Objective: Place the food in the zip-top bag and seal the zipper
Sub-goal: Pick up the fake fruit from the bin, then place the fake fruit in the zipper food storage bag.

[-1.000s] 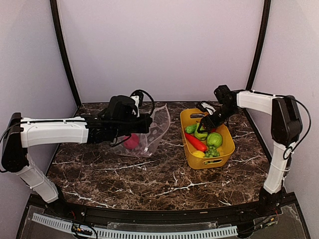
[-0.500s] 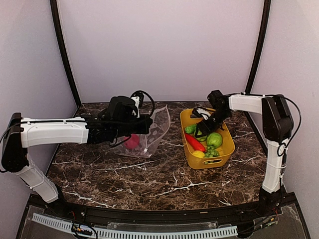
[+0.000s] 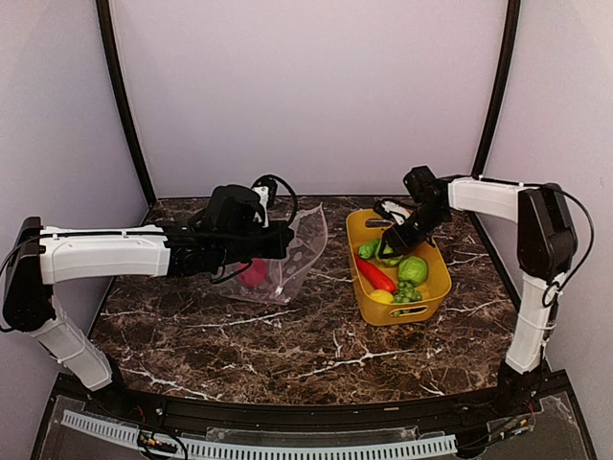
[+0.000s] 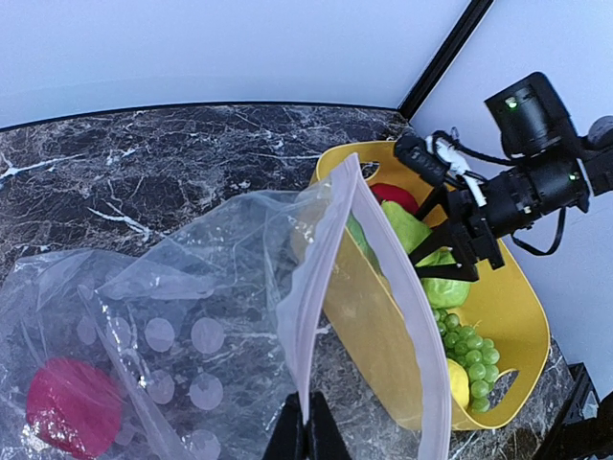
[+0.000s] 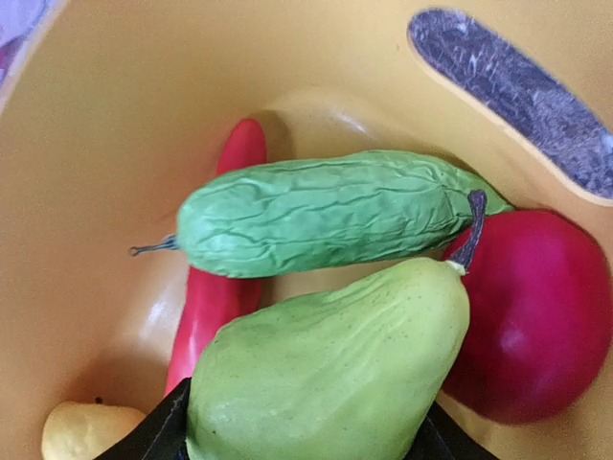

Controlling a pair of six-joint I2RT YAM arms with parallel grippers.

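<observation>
My left gripper (image 4: pixel 306 426) (image 3: pixel 285 236) is shut on the zipper (image 4: pixel 330 259) strip, holding the clear zip-top bag (image 4: pixel 192 316) (image 3: pixel 292 254) up with its mouth gaping toward the basket. One red round food (image 4: pixel 72 407) (image 3: pixel 253 272) lies inside the bag. The yellow basket (image 3: pixel 439 287) holds the rest of the food: a cucumber (image 5: pixel 326 225), a red pepper (image 5: pixel 215 297), a red round one (image 5: pixel 541 316), a yellow one (image 5: pixel 86 431), grapes (image 4: pixel 469 355). My right gripper (image 5: pixel 302 426) (image 3: pixel 391 241) reaches into the basket, its fingers (image 5: pixel 163 431) pressed on both sides of a green pear (image 5: pixel 326 364).
The basket stands right of the bag on the dark marble table (image 3: pixel 287 335), its left wall just right of the bag's mouth. A green round fruit (image 3: pixel 413 268) sits mid-basket. Pale walls enclose the back and sides.
The right gripper dipped into the basket and its fingers narrowed onto the green pear. The left arm and the bag have not moved.
</observation>
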